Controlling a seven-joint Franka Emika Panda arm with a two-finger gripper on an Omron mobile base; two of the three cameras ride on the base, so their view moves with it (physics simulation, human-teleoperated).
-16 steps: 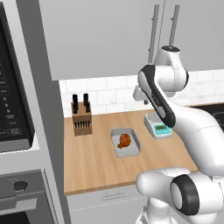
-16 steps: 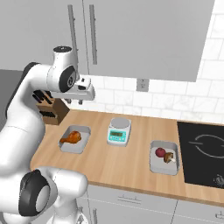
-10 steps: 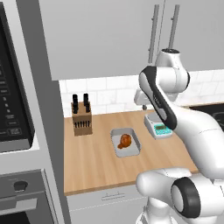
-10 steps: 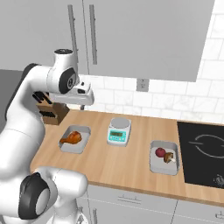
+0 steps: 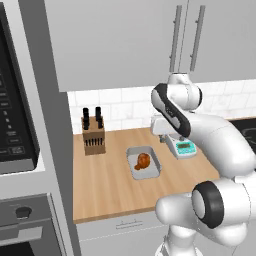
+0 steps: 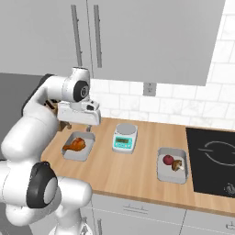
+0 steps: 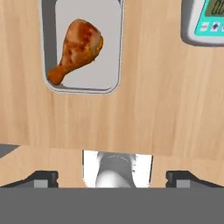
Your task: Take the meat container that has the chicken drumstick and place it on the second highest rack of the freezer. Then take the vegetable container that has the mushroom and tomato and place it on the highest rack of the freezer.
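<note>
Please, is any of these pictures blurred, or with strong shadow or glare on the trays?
Left base view: sharp, flat light, soft shadow around the meat container. Right base view: even light, no glare on the vegetable container. Hand view: crisp, gloss highlights on the chicken drumstick.

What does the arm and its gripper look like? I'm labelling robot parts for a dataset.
Glossy white rounded arm segments with dark grey joint bands and round dark joint caps. The gripper has a boxy white hand with two small dark fingers. No cables or markings can be made out.
</note>
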